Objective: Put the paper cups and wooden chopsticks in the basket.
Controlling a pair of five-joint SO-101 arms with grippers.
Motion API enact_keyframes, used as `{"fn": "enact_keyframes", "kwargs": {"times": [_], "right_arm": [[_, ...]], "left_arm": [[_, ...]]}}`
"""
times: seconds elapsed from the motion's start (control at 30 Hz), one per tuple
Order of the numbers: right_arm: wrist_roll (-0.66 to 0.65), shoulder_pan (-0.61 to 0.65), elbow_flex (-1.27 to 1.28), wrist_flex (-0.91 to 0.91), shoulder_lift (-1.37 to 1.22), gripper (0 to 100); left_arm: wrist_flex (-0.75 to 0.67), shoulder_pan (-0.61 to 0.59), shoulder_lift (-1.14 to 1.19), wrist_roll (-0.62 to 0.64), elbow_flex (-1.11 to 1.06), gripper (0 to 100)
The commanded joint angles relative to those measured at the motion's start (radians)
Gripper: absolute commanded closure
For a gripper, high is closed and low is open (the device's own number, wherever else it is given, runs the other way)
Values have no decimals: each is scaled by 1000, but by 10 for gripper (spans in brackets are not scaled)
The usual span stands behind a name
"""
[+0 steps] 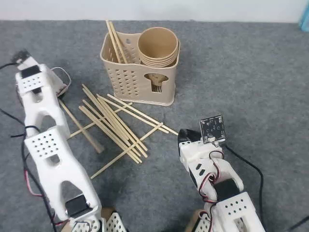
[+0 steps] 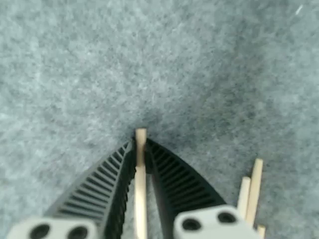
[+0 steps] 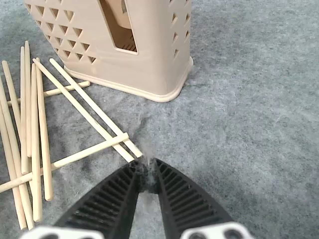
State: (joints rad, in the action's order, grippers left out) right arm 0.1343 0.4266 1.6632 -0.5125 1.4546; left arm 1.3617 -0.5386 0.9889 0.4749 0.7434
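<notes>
Beige perforated basket (image 1: 137, 79) at the upper centre of the high view, and we can see a stack of paper cups (image 1: 158, 46) nested in its right side, with two chopsticks (image 1: 116, 41) leaning upright in its left side. Loose wooden chopsticks (image 1: 113, 125) lie criss-crossed on the grey carpet (image 1: 251, 87) just below it, mid-frame. Over to the left wrist view: we've got the left gripper (image 2: 140, 147) clamped on a single chopstick (image 2: 141, 199). The right gripper (image 3: 147, 172), fingertips touching each other, hovers low over the carpet just beside the nearest stick ends.
</notes>
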Motion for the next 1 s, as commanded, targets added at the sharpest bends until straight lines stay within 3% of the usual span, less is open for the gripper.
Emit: {"fn": "enact_keyframes", "kwargs": {"times": [0.0, 0.1, 0.2, 0.33, 0.47, 0.7, 0.97], "right_arm": [[-15, 4, -6, -4, 10, 991], [-15, 5, -6, -5, 13, 991], [-17, 7, -18, -38, 19, 991], [-20, 8, -135, -228, 21, 991], [-46, 81, -227, -325, 10, 991], [-279, 297, -288, -381, -15, 991], [-333, 331, -565, -360, -444, 987]], "left_arm": [[238, -6, 64, 9, 214, 988], [396, -14, 74, 3, 346, 988], [397, -44, 61, -60, 407, 988], [397, -77, -6, -132, 375, 988], [397, -86, -146, -140, 219, 988], [368, -121, -516, -281, -151, 988], [176, -261, -876, -292, -533, 988]]}}
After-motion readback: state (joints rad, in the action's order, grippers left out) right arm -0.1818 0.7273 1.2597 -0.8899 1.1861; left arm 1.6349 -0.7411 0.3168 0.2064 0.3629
